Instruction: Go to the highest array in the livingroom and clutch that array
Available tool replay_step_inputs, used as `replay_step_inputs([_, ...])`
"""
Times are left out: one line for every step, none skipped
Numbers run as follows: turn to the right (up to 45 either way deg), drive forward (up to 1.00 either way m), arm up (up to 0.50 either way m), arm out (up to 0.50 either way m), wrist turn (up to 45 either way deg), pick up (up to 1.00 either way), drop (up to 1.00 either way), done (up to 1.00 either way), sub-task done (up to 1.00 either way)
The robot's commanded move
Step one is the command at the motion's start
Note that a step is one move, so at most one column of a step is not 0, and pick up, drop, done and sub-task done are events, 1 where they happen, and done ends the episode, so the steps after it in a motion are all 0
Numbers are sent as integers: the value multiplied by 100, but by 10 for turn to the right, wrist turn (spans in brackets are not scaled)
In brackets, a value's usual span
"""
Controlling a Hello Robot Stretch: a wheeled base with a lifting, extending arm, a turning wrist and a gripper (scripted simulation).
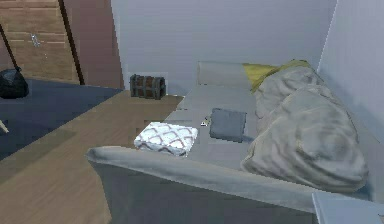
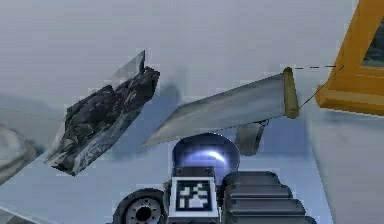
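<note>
I cannot tell which shape here is the array. In my arm side view a dark mottled slab, crumpled-looking, sits tilted against the pale wall, high end to the right. Near it a flat grey panel with a gold end slants upward to the right

Sofa cut by bottom and right edges, yellow pillow half hidden behind crumpled blanket, dark round thing clipped at left edge, orange frame cut at right edge, gripper cut by bottom edge, far end indistinct, cannot tell whether it holds anything
</note>
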Motion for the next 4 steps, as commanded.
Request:
replay_step_inputs([0,0,0,14,0,0,0,0,0])
replay_step_inputs([0,0,0,0,450,0,0,0,0])
replay_step_inputs([0,0,0,0,450,0,0,0,0])
replay_step_inputs([0,0,0,0,450,0,0,0,0])
